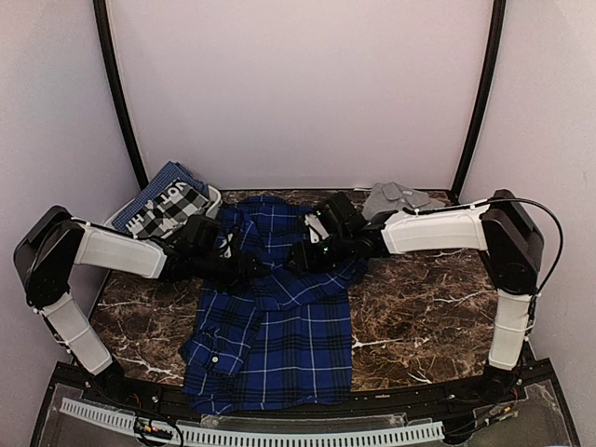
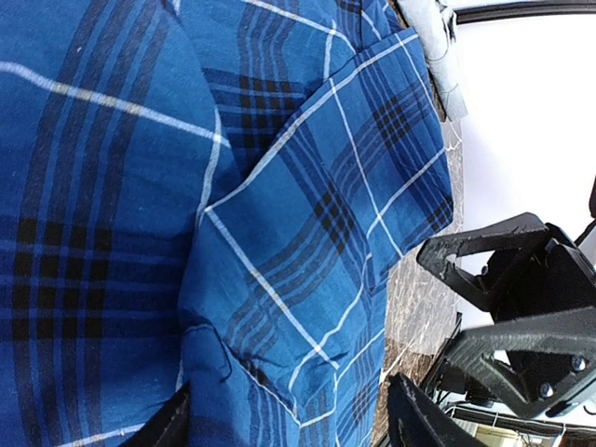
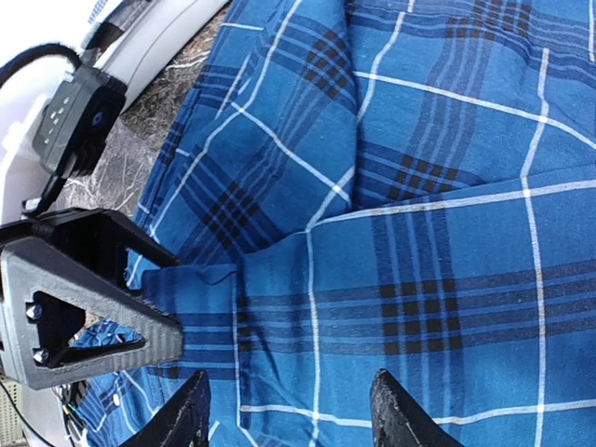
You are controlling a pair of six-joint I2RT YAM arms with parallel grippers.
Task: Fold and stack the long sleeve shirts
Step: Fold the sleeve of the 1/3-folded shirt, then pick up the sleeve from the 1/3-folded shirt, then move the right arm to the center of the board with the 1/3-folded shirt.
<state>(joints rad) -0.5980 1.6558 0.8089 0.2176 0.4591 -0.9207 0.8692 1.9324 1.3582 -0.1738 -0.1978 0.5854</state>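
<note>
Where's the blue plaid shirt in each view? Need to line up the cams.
Top external: the plaid shirt lies spread at centre, from between the arms down to the near edge.
Left wrist: the shirt fills the left and centre.
Right wrist: the shirt fills most of the picture.
Shared landmark: the brown marble tabletop, right of the shirt's edge in the left wrist view, upper left in the right wrist view.
</note>
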